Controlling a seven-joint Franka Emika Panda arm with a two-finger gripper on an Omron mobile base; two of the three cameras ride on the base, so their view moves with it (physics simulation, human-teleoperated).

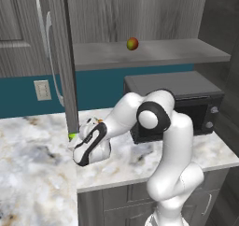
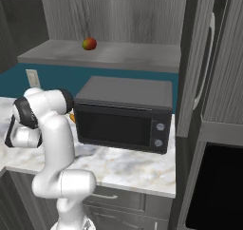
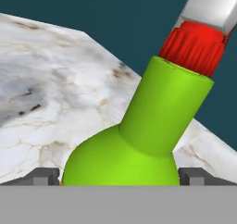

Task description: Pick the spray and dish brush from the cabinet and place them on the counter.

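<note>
Where my gripper [image 3: 119, 176] reaches down over the counter [image 1: 32, 173], the spray [image 3: 157, 121] stands between my two finger tips [image 3: 45, 176], which sit far apart on either side of its rounded shoulder. My jaws are spread wide; whether the pads touch the bottle I cannot tell. Seen from my hand, the spray is a bright green bottle: a bulbous shoulder narrows to a straight cylindrical neck, topped by a ribbed red collar and, above that, a white nozzle part cut off at the frame edge. Its neck leans toward the upper right of my hand view, with the marble worktop and a teal wall behind it.

From the left base view, a sliver of green shows just beside my hand, at the foot of the open cabinet door [image 1: 65, 57], low against the marble. On the cabinet [image 1: 154, 52] shelf above rests a round red-yellow apple [image 1: 132, 44]. A black microwave [image 2: 124, 114] stands on the counter to the right of my arm, and a white wall outlet [image 1: 42, 90] sits on the teal backsplash.
</note>
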